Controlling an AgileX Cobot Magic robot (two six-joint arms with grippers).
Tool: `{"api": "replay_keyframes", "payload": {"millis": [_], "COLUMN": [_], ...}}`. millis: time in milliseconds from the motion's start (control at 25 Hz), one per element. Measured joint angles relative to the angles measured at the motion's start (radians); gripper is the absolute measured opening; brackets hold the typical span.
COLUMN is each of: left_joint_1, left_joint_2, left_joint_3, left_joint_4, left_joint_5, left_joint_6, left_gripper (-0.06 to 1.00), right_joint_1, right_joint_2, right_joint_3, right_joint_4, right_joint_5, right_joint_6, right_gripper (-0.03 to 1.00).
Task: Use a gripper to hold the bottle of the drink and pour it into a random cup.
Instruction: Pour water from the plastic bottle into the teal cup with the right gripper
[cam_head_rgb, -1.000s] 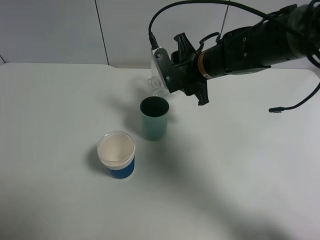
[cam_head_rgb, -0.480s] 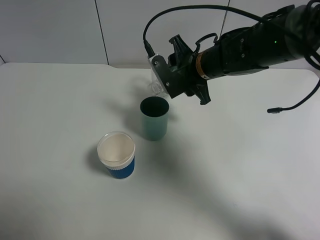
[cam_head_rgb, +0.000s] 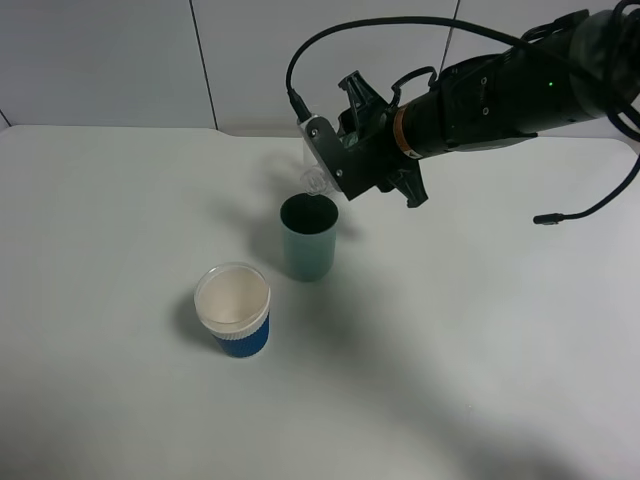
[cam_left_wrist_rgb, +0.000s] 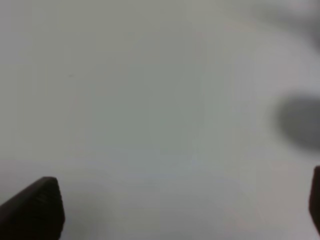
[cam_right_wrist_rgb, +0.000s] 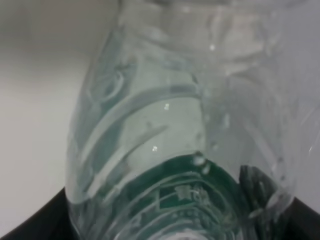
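- The right gripper (cam_head_rgb: 335, 165), black with a white plate on its side, hangs in the air over the cup (cam_head_rgb: 308, 240), with its jaws clamped on the bottle of the drink (cam_head_rgb: 313, 172).
- The bottle of the drink is clear plastic and tipped over. Its mouth points down, just above the far rim of the cup.
- Close in from the right wrist, the bottle of the drink (cam_right_wrist_rgb: 165, 125) shows ribbed clear walls, a dark green label and droplets clinging to it.
- The cup is a plain teal-green tumbler with a dark inside, standing upright. Any stream into it can't be made out.

Two cups, one teal-green cup (cam_head_rgb: 308, 245) and one blue cup (cam_head_rgb: 236, 318), and one bottle (cam_right_wrist_rgb: 150, 125).
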Motion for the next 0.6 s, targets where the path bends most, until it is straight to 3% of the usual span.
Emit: {"api": "replay_keyframes", "payload": {"millis": [600], "left_joint_1": [0.000], "left_joint_2": [0.000], "left_joint_3": [0.000], "left_joint_4": [0.000], "left_joint_5": [0.000], "left_joint_6": [0.000], "left_gripper": [0.99], "right_joint_1": [0.000], "right_joint_2": [0.000], "right_joint_3": [0.000], "right_joint_4": [0.000], "right_joint_5": [0.003], "right_joint_6": [-0.083], "right_gripper": [0.57]}}
